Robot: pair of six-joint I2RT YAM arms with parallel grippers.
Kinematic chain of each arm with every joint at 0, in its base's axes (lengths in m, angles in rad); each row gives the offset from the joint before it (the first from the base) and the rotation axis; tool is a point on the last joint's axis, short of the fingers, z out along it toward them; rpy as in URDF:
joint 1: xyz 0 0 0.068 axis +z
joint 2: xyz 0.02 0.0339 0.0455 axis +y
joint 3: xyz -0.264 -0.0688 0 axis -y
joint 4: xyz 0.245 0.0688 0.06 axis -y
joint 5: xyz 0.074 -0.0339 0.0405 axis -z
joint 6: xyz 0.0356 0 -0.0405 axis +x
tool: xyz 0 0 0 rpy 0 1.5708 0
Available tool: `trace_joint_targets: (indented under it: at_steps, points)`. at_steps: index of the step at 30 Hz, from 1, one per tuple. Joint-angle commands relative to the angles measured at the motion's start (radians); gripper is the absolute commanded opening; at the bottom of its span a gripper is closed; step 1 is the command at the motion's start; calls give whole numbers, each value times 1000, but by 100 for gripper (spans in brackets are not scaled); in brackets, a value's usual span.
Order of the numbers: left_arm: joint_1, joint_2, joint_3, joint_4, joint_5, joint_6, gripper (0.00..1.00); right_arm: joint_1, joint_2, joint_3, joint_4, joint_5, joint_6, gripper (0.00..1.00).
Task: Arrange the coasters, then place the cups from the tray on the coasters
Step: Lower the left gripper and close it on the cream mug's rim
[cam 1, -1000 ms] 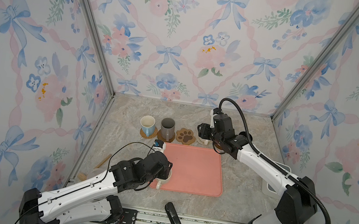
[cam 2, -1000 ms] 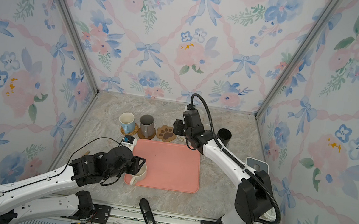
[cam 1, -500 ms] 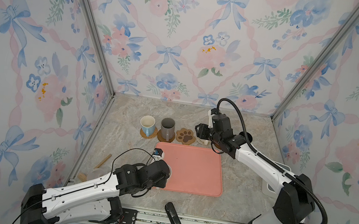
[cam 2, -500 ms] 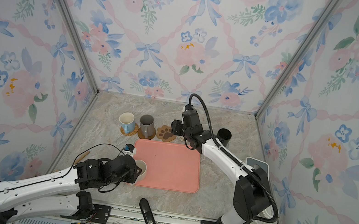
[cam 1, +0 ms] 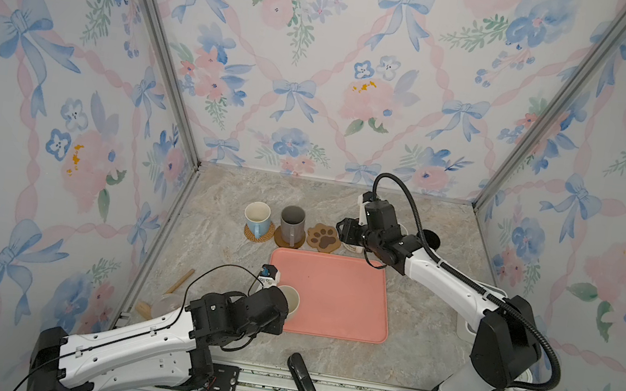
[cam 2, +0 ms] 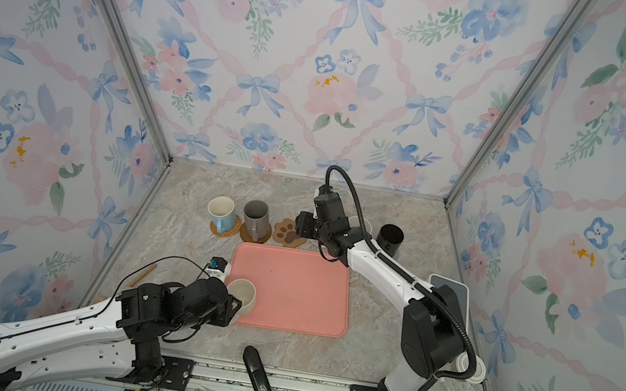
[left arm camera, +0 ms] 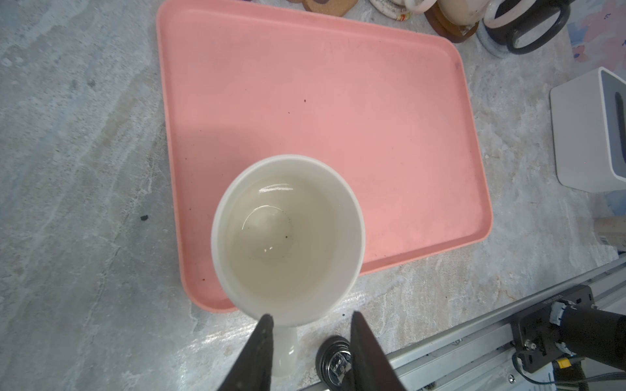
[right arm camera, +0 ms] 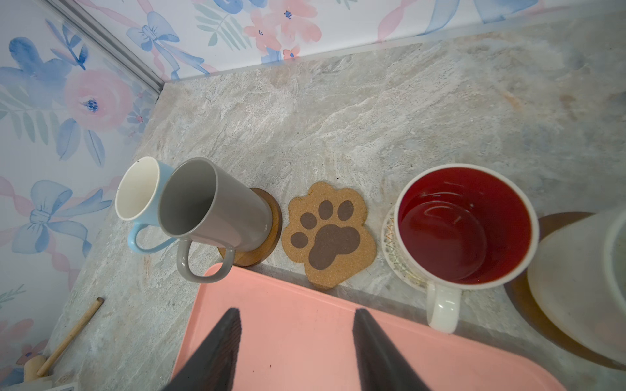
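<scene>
At the tray's (left arm camera: pixel 338 101) near left corner, the cream mug (left arm camera: pixel 288 233) stands upright, its handle (left arm camera: pixel 286 352) below the left gripper's (left arm camera: pixel 311 315) parted jaws, probably for lifting. Farther back, the right gripper (right arm camera: pixel 297 311) hovers empty, jaws apart, facing the bare paw-print coaster (right arm camera: pixel 328 233), the mug's likely destination.

cream cup (cam 1: pixel 290 299) upright, near-left corner of pink tray (cam 1: pixel 338 293); blue cup (cam 1: pixel 257 217) on rattan coaster (cam 1: pixel 261 237).
</scene>
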Motion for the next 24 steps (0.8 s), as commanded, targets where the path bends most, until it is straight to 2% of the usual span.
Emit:
trace_joint_targets:
  at_steps: [1,24]
  points:
    - [-13,-2,-18,-19,8,-11,34,8,17,29,11,-13,6,56]
    - [-42,-18,-73,-31,-52,-81,34,17,48,39,27,-60,4,56]
